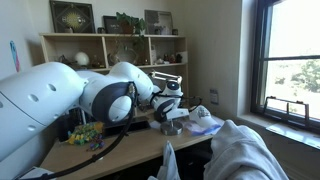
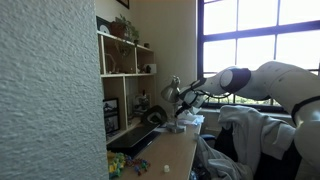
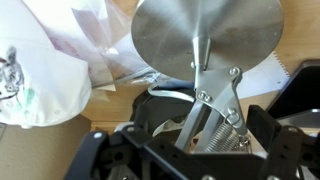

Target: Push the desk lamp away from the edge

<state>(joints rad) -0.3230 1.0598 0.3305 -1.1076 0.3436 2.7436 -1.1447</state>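
The silver-grey desk lamp (image 1: 171, 103) stands on the light tan desk (image 1: 120, 150) near its front edge (image 1: 140, 157). It shows in both exterior views, with its shade (image 2: 172, 92) above its base (image 2: 178, 126). In the wrist view I look down on the round flat base (image 3: 205, 35) and the jointed arm with springs (image 3: 215, 100). My gripper (image 3: 200, 140) is open, its dark fingers wide apart on either side of the lamp arm. In the exterior views the gripper (image 1: 158, 100) sits right at the lamp arm (image 2: 190, 100).
White plastic bags (image 3: 40, 70) lie on the desk beside the lamp base. A white cloth heap (image 1: 240, 150) sits in front of the desk. A wooden shelf (image 1: 100, 50) stands behind. Colourful small items (image 1: 85, 132) and a keyboard (image 2: 135, 140) lie on the desk. A window (image 1: 295, 50) lies beyond the desk's end.
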